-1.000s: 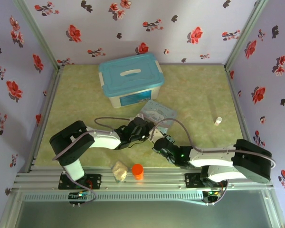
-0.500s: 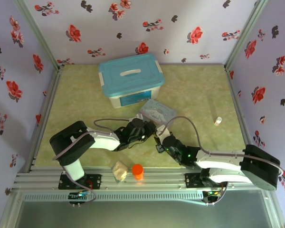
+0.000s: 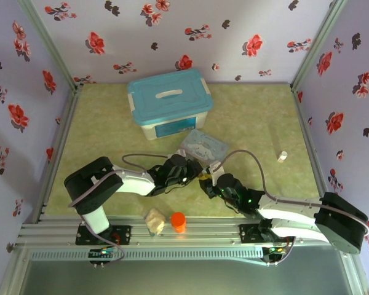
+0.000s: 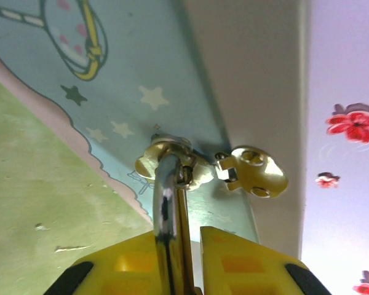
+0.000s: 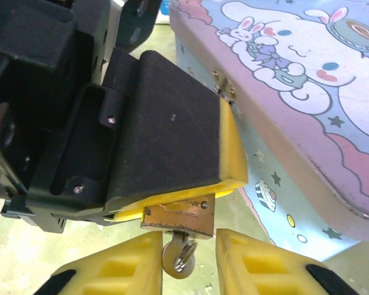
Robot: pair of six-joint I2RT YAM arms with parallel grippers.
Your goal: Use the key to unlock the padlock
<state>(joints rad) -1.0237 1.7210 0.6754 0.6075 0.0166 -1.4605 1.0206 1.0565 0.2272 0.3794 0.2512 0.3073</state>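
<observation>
The brass padlock (image 5: 178, 215) hangs at the corner of the pale-blue cartoon tin (image 5: 307, 74). My left gripper (image 3: 194, 172) is shut on it, its black finger with the yellow pad (image 5: 172, 135) lying over the body. In the left wrist view the silvery shackle (image 4: 166, 209) runs up between the yellow fingers (image 4: 240, 258) to the tin's brass hasp (image 4: 252, 173). The small silvery key (image 5: 179, 259) sticks out of the padlock's underside. My right gripper (image 5: 189, 239) stands open around the key's head, with a gap on the right side.
A white box with a blue lid (image 3: 169, 101) stands behind the tin (image 3: 203, 146). An orange cylinder (image 3: 178, 221) and a cream lump (image 3: 154, 221) sit near the front rail. A small white tube (image 3: 281, 157) lies at the right. Flowered walls close in three sides.
My right arm has stretched out lower and longer, its gripper staying at the padlock. The left arm has not moved.
</observation>
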